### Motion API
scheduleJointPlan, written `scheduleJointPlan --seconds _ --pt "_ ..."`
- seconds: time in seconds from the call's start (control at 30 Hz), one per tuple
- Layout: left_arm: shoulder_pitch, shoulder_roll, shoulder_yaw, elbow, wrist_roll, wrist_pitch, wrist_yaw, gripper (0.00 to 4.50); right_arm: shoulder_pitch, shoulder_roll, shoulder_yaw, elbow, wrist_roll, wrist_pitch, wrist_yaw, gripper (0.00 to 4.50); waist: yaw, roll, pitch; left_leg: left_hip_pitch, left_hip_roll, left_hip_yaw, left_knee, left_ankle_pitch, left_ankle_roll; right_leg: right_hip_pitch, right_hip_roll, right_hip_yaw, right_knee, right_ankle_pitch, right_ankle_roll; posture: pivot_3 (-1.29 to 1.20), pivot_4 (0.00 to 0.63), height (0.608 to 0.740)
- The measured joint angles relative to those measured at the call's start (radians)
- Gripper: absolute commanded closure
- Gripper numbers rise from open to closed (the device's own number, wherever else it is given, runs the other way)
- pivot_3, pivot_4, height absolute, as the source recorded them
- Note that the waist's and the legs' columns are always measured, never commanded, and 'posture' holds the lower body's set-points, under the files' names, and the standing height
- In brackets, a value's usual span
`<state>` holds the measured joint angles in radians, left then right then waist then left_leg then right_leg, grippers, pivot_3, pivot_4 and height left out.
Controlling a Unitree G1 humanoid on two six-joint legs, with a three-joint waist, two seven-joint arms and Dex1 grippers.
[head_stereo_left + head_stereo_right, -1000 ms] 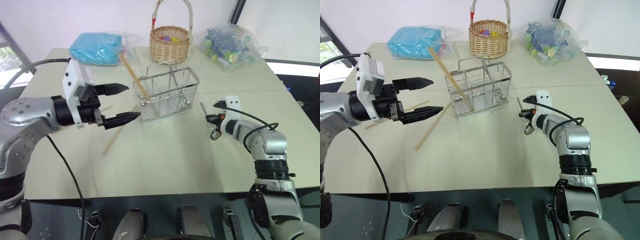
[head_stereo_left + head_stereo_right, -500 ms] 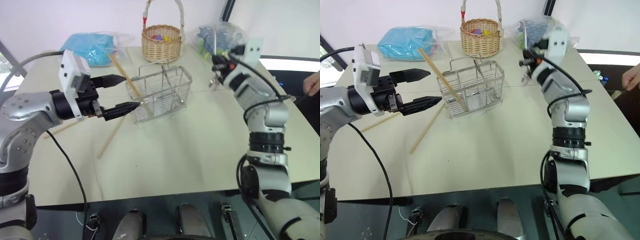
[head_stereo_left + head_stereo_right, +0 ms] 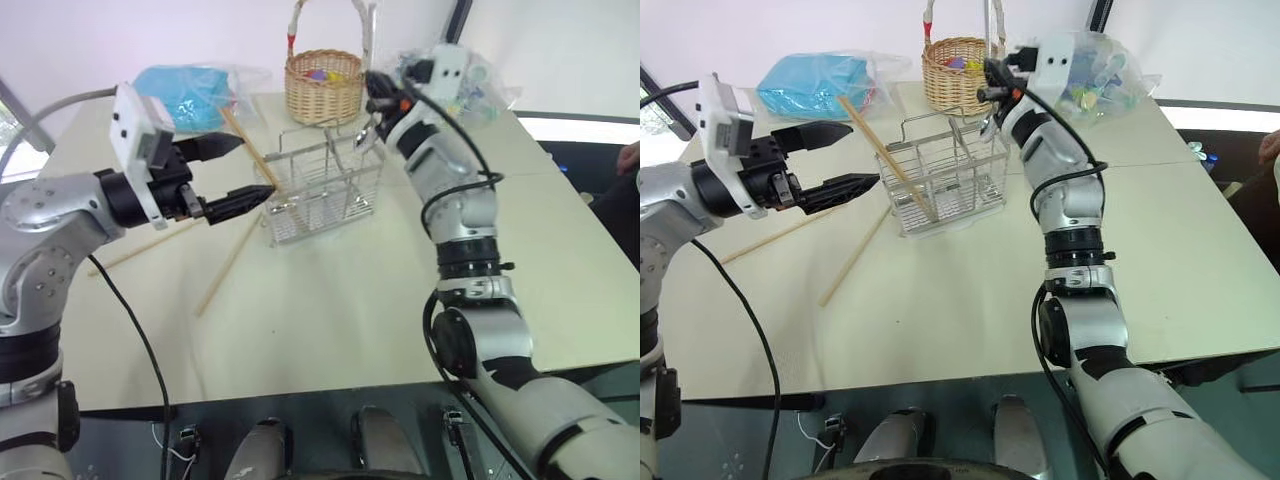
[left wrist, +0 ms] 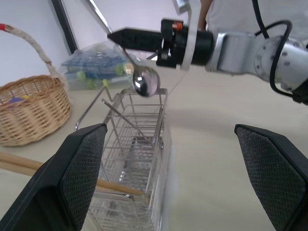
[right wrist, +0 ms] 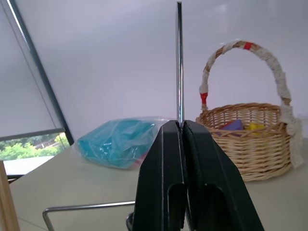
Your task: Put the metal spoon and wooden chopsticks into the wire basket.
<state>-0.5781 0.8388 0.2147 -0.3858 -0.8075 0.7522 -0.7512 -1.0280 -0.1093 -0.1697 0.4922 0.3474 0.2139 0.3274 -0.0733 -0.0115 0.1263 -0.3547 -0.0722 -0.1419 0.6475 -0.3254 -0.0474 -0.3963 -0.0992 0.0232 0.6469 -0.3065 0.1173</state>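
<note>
The wire basket [image 3: 325, 185] stands mid-table. My right gripper [image 3: 375, 95] hovers over its far right corner, shut on the metal spoon [image 4: 144, 81]. The spoon's bowl hangs just above the basket's rim, and its thin handle [image 5: 179, 62] rises straight up from the closed fingers. Two of the wooden chopsticks [image 3: 255, 145] lean inside the basket's left end. Two more chopsticks [image 3: 225, 270] [image 3: 135, 250] lie on the table to the basket's left. My left gripper [image 3: 255, 168] is open, level, just left of the basket beside the leaning chopsticks.
A round wicker basket [image 3: 322, 85] stands behind the wire one. A blue bag [image 3: 190, 85] lies at the back left and a clear bag of coloured items [image 3: 1090, 75] at the back right. A person's hand [image 3: 630, 155] shows at the right edge.
My right arm has swung up and to the left with the spoon, from low over the table at the right to above the wire basket. The left gripper has barely moved.
</note>
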Motion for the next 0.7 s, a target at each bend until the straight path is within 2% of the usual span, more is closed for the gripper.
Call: scheduleJointPlan --seconds 0.03,0.13,0.17,0.37,0.5,0.7 --pt "-0.004 0.0 0.001 0.0 0.0 0.001 0.006 0.0 0.002 0.004 0.001 0.016 -0.003 -0.014 0.004 4.45 0.0 0.0 0.0 0.0 0.0 0.0 0.0 0.0 0.0 0.0 0.0 0.0 0.0 0.0 0.0 0.0 0.15 0.74" --pt "-0.006 0.0 0.006 0.0 -0.001 0.002 0.019 0.0 0.012 0.013 0.001 0.046 -0.005 -0.045 0.012 3.56 0.001 0.0 0.0 0.0 0.0 0.0 0.0 0.0 0.0 0.0 0.0 0.0 0.0 0.0 0.0 0.0 0.15 0.74" --pt "-0.006 0.0 0.007 0.0 -0.002 0.003 0.023 0.0 0.015 0.016 0.001 0.046 -0.005 -0.05 0.013 3.15 0.001 0.0 0.0 0.0 0.0 0.0 0.0 0.0 0.0 0.0 0.0 0.0 0.0 0.0 0.0 0.0 0.15 0.74" --pt "-0.005 0.001 0.013 -0.002 -0.009 0.005 0.035 0.0 0.035 0.018 -0.002 0.043 -0.003 -0.054 0.007 0.07 0.0 0.0 0.0 0.0 0.0 0.0 0.0 0.0 0.0 0.0 0.0 0.0 0.0 0.0 0.0 0.0 0.15 0.74" --pt "-0.003 0.003 0.029 0.002 -0.008 0.005 0.035 0.0 0.053 -0.003 -0.004 0.017 0.0 -0.039 0.003 0.07 0.001 0.0 0.0 0.0 0.0 0.0 0.0 0.0 0.0 0.0 0.0 0.0 0.0 0.0 0.0 0.0 0.15 0.74" --pt "0.055 0.039 0.045 0.071 0.043 -0.001 0.03 0.0 0.024 -0.164 -0.035 -0.123 0.084 0.094 0.112 0.07 0.002 0.001 0.0 0.0 0.0 0.0 0.0 0.0 0.0 0.0 0.0 0.0 0.0 0.0 0.0 0.0 0.15 0.74"
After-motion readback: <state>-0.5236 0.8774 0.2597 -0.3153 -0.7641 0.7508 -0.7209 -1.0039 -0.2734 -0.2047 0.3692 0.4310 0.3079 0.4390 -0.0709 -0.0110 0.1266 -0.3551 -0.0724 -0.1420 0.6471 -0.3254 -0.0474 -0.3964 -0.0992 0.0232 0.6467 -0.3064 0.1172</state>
